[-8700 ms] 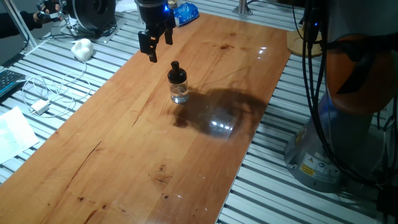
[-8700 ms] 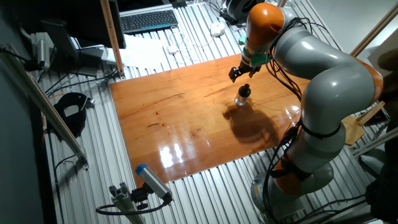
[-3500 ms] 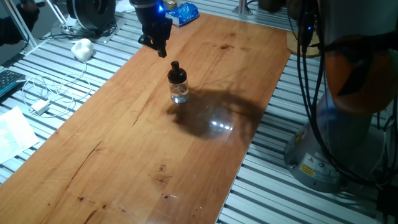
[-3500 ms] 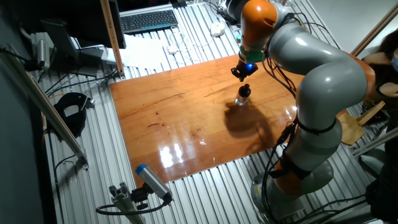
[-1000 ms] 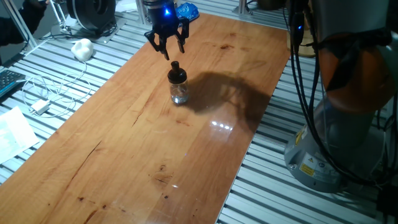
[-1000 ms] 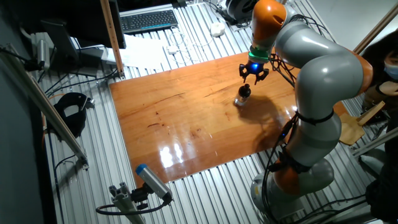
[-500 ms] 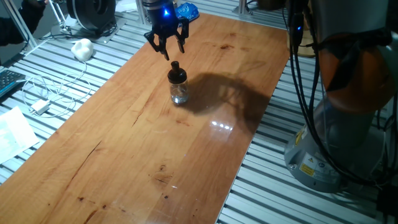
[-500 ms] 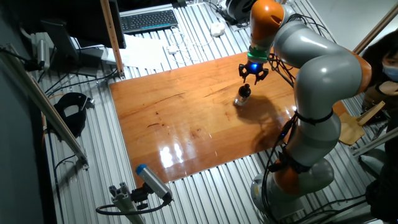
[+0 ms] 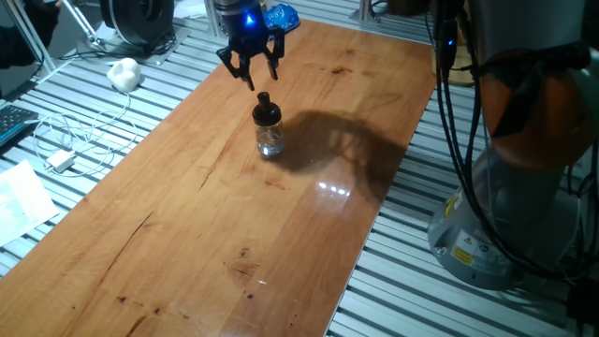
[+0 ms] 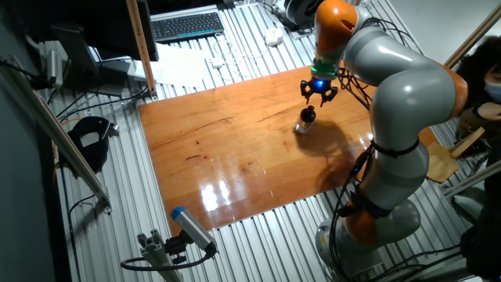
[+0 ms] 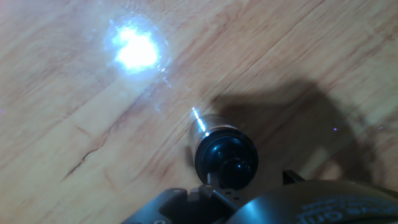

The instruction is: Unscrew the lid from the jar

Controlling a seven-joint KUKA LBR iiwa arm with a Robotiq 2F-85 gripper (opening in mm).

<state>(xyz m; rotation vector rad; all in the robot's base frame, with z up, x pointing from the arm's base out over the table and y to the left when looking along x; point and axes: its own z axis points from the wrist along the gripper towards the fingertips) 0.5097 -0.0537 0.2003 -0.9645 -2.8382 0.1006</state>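
The small clear glass jar [image 9: 270, 140] stands upright on the wooden table [image 9: 187, 234], with the black lid [image 9: 266, 109] and its knob on top. My gripper [image 9: 253, 75] hangs just above and behind the lid, empty, with its two fingers spread and a blue light on the hand. In the other fixed view the gripper [image 10: 318, 97] is just above the lid [image 10: 309, 115] and jar [image 10: 303, 127]. The hand view looks down on the lid [image 11: 226, 158], low in the frame, with the hand's body along the bottom edge.
A blue bag [image 9: 279, 18] lies at the table's far end. A white lump [image 9: 123, 73] and a cable with a white adapter [image 9: 62, 161] lie on the slatted floor to the left. The arm's base [image 9: 505, 225] stands to the right. A keyboard [image 10: 186, 26] lies behind the table.
Since the earliest frames the gripper has turned about its axis and shifted right, over the lid. Over the last second it has hardly moved. The jar stands where it was.
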